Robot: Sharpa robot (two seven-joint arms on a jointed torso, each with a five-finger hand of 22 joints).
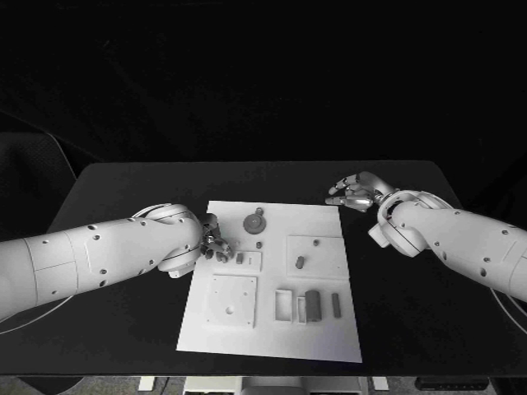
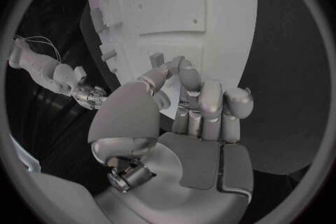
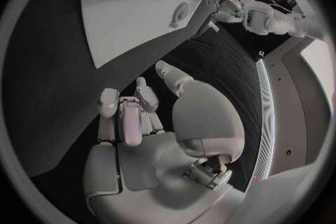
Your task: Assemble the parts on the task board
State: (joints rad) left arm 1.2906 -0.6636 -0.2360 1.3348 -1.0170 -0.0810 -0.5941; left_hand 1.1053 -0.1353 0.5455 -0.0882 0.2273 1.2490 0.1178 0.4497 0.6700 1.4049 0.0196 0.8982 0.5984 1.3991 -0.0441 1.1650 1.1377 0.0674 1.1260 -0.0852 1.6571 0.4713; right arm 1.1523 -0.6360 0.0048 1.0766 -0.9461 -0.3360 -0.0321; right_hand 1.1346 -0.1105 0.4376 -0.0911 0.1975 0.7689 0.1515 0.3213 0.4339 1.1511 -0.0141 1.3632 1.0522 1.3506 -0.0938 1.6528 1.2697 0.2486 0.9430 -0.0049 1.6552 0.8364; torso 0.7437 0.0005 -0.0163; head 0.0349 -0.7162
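One white task board [image 1: 323, 329] lies in the middle of the one black table [image 1: 133, 177], and two white arms reach in, one from each side.

The left hand [image 1: 212, 245] sits over the board's left edge, its fingers curled down onto the surface. In the left wrist view its fingertips [image 2: 183, 71] are bunched against a small grey part [image 2: 157, 59] standing on the board, but whether they actually pinch it cannot be told. Just beyond this hand, toward the far side of the board, lies one round disc-shaped part [image 1: 255, 222] with a small tab. Beside the fingertips, on a raised square, rests another small part [image 1: 240, 257].

Further toward the right hand, one square plate [image 1: 316, 253] carries a short upright peg [image 1: 299, 262]. On the near side of the left hand there is one larger square plate with holes [image 1: 231, 300], and next to it a row of four rectangular parts [image 1: 311, 305] of differing width.

The right hand [image 1: 356, 192] rests off the board, above bare table just beyond the board's far right corner. Its fingers are curled inward and hold nothing, as the right wrist view [image 3: 133, 115] also shows, well apart from every part.
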